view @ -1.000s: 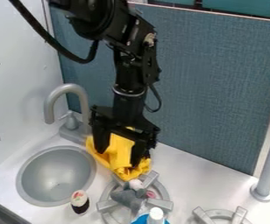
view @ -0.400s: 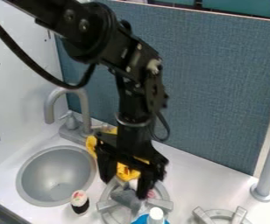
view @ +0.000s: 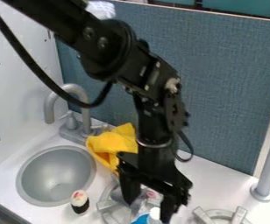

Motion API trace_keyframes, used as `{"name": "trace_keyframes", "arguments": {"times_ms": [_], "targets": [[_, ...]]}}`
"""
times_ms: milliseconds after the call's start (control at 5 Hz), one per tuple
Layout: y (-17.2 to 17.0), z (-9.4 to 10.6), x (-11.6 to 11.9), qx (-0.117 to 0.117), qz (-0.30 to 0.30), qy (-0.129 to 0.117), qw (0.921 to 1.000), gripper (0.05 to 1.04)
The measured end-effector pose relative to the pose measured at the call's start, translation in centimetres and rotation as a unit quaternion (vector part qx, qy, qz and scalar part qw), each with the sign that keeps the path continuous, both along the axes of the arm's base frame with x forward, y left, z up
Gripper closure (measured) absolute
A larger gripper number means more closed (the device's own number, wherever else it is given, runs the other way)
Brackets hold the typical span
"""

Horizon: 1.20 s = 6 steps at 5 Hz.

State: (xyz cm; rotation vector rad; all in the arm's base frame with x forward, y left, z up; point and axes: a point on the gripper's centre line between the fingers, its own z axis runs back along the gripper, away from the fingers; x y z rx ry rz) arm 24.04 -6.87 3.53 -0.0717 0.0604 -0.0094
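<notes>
Camera view — yellow cloth (view: 113, 143) between faucet (view: 84, 104), pincer (view: 149, 207).

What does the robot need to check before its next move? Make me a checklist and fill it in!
1. Fingers open: ok, they stand apart.
2. Burner bare under the fingers: not ok, a grey thing is there.
3. Fingers not touching the white cap: cannot tell, they look very close.
4. Yellow cloth out of the fingers' grip: ok, it lies by the faucet.
5. Black-and-white toy out from between the fingers: ok, it is beside the sink.
</notes>
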Motion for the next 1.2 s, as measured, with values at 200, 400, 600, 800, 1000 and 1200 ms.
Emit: {"name": "trace_keyframes", "arguments": {"times_ms": [200, 400, 600, 800, 1000, 1200], "targets": [[0.0, -1.0, 0.1, 0.01, 0.003, 0.015, 0.9998, 0.083], [0.2, -2.6, 0.6, 0.027, 0.015, 0.049, 0.9983, 0.083], [0.4, -4.3, 1.1, 0.048, 0.021, 0.079, 0.9955, 0.11], [0.3, -5.5, 1.6, 0.049, 0.011, 0.088, 0.9948, 0.187], [0.3, -5.3, 1.9, 0.047, 0.006, 0.083, 0.9954, 0.323], [0.4, -4.3, 1.5, 0.048, 0.012, 0.075, 0.9959, 0.556]]}}
